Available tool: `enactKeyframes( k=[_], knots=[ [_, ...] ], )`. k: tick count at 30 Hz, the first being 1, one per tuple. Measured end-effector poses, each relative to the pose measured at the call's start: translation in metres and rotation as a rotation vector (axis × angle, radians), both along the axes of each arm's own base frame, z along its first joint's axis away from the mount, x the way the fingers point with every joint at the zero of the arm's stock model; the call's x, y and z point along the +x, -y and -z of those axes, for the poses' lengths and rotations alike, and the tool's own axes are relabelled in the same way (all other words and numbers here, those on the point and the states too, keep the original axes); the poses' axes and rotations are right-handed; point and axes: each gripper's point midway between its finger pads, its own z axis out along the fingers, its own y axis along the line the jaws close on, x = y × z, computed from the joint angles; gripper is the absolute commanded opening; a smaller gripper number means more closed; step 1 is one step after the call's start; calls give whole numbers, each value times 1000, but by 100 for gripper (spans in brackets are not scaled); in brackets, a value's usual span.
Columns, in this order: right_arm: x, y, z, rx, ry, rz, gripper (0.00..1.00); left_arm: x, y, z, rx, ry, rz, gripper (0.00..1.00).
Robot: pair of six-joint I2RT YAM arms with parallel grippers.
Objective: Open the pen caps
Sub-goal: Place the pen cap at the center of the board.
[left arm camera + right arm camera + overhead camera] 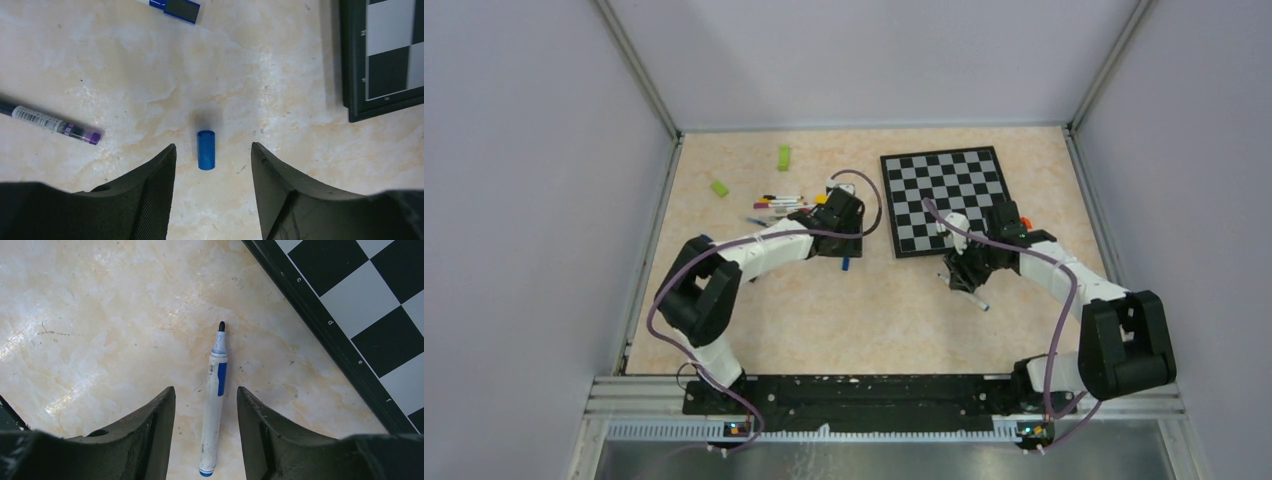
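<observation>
Left gripper (213, 146), jaws apart and empty, hangs over a blue pen cap (205, 149) lying loose on the table just left of the chessboard (360, 100). Right gripper (205, 389), jaws likewise apart, straddles an uncapped pen (214, 405) lying just off the chessboard's near edge. Risks: cap or pen may roll if a finger brushes it; a low sweep may catch the chessboard's raised rim; the other pens (779, 205), farther left of the chessboard, lie bunched, inviting a grip on two at once
</observation>
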Motion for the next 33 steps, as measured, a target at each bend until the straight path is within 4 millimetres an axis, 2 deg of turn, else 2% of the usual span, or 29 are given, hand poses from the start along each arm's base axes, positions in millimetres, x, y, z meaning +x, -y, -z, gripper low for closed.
enactKeyframes(
  k=[5,9,11,13,16,19,24,33],
  knots=[
    [1,0,-6,13,16,4,48,-1,-4,-42,-42,110,55,79],
    [2,1,-12,21,37,5,48,-17,-22,-70,-113,219,67,84],
    [3,0,-17,26,57,5,48,-26,-36,-72,-146,249,50,92],
    [6,0,-21,32,79,5,49,-37,-50,-64,-179,256,27,98],
    [8,-1,-26,39,103,5,49,-49,-65,-50,-218,250,-27,98],
    [9,-1,-27,39,108,5,49,-52,-74,-46,-267,256,-85,99],
    [9,-1,-27,40,109,5,50,-41,-83,-52,-322,247,-199,99],
    [9,-1,-29,41,114,4,50,1,-96,-64,-201,147,-460,96]
  ],
)
